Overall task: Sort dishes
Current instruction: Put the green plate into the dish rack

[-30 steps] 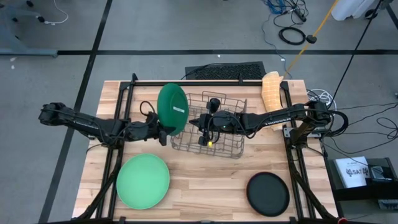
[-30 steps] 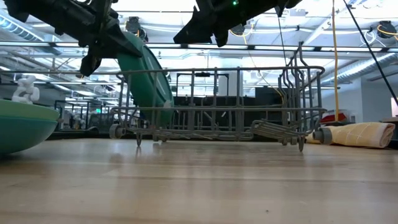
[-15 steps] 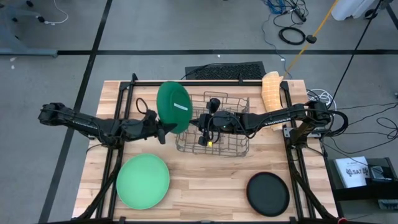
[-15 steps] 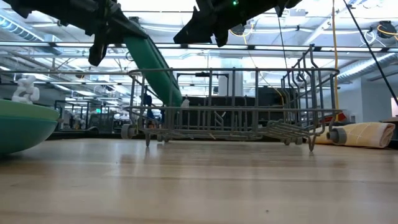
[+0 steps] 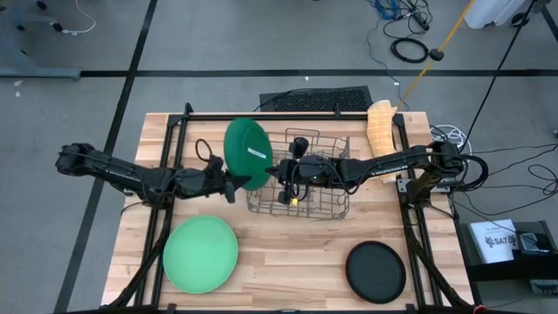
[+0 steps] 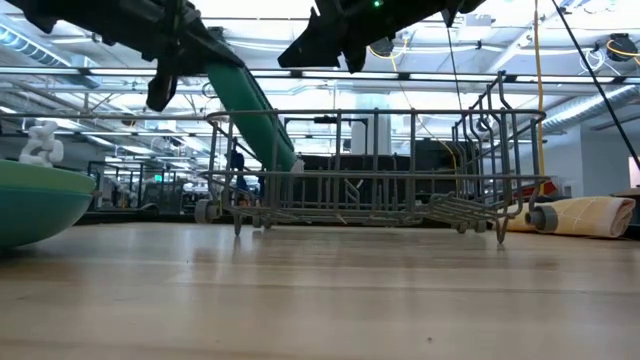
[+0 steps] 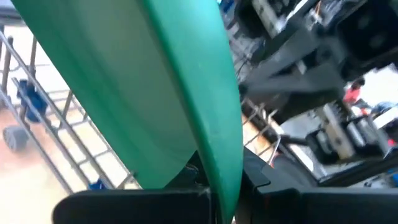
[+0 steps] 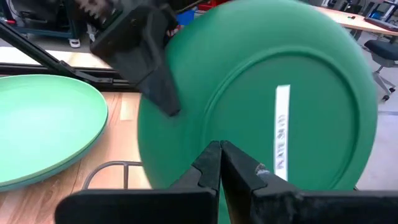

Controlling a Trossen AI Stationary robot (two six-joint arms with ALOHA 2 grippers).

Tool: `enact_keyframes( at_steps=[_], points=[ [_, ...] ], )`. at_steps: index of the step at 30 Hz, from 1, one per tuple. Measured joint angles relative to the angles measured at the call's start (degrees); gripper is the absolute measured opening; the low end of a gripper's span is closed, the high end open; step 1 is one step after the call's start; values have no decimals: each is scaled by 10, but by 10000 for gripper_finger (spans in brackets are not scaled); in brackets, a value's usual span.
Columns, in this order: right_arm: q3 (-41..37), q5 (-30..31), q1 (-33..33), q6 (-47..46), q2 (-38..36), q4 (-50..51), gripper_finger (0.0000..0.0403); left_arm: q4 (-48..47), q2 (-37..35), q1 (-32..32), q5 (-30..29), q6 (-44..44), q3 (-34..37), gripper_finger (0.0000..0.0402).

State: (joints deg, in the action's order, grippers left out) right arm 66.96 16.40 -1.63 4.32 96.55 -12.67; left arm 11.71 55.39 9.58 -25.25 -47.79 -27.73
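1. The left gripper [image 5: 234, 186] has its jaws clamped on the upper rim of the teal-green plate [image 5: 248, 154], and I reckon it carries the plate on edge because that is the only way it will slip between the wires of the grey wire rack [image 5: 301, 187].
2. That plate hangs above the bench [image 5: 288, 253] at the rack's left end. From table height its lower edge seems to dip inside the rack wall [image 6: 300, 180], though I cannot tell whether it touches the wire.
3. It is not upright. The plate [image 6: 250, 110] leans, its top toward the left arm and its bottom toward the rack. Its labelled underside [image 8: 281, 134] faces the right arm, so its flat face looks along the rack's length, roughly.
4. The right gripper [image 5: 285, 177] hovers over the rack's left part with its jaws pressed together on nothing, probably waiting to steady or guide the plate.
5. The light-green plate [image 5: 200, 253] lies flat on the bench in front of the left arm. The black plate [image 5: 376, 271] lies flat near the front right, both well apart from the rack and not yet sorted.
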Motion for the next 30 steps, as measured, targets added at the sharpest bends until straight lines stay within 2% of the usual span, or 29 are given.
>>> enact_keyframes(
  at_steps=[10,13,24,30],
  points=[
    [0,0,0,4,0,-8,6,6,74,0,7,-36,-2,15],
    [0,0,0,4,0,-8,6,17,86,0,6,-26,-2,26],
    [0,0,0,4,0,-6,6,32,80,3,13,-12,-1,161],
    [0,0,0,8,0,-2,6,1,44,8,11,16,-1,198]
  ],
)
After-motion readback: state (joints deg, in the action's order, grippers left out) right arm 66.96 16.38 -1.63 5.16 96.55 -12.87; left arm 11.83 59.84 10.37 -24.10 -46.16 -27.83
